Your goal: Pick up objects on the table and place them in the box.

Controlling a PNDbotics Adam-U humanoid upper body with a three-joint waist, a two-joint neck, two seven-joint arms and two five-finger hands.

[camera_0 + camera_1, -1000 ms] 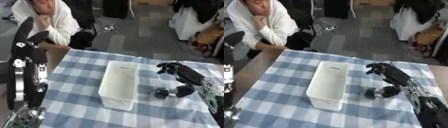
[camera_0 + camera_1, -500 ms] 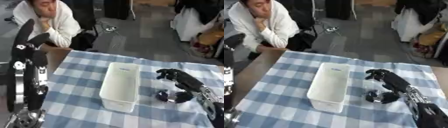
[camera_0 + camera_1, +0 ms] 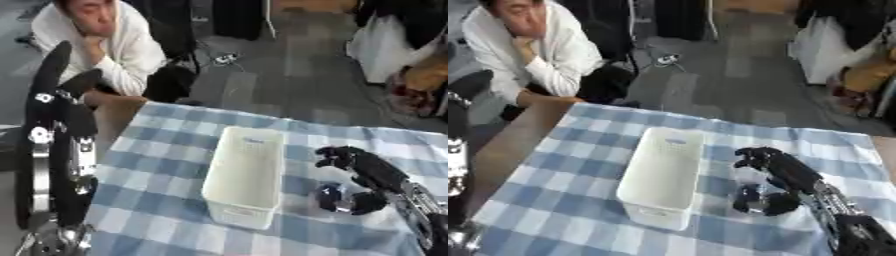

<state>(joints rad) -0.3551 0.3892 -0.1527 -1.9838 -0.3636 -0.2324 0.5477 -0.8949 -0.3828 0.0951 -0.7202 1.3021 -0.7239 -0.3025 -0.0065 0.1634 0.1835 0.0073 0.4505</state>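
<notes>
A white rectangular box [image 3: 247,177] stands lengthwise in the middle of the blue-and-white checked tablecloth [image 3: 166,175]. Just right of it lies a small dark, roundish object [image 3: 331,195]. My black right hand [image 3: 363,167] reaches in from the lower right and hovers over that object. Its fingers [image 3: 331,154] are bent and point toward the box, and its thumb [image 3: 367,203] sits right beside the object. The hand does not close round it. My left hand [image 3: 54,65] is raised at the left edge, fingers up and empty.
My left arm [image 3: 52,165] fills the left side of the left eye view. The brown table edge [image 3: 509,145] shows left of the cloth. A person in a white top sits beyond the far left corner, chin on hand.
My right hand has come down and nearer to me, so its thumb now sits beside the dark object. The camera has shifted slightly; box and left arm stay put.
</notes>
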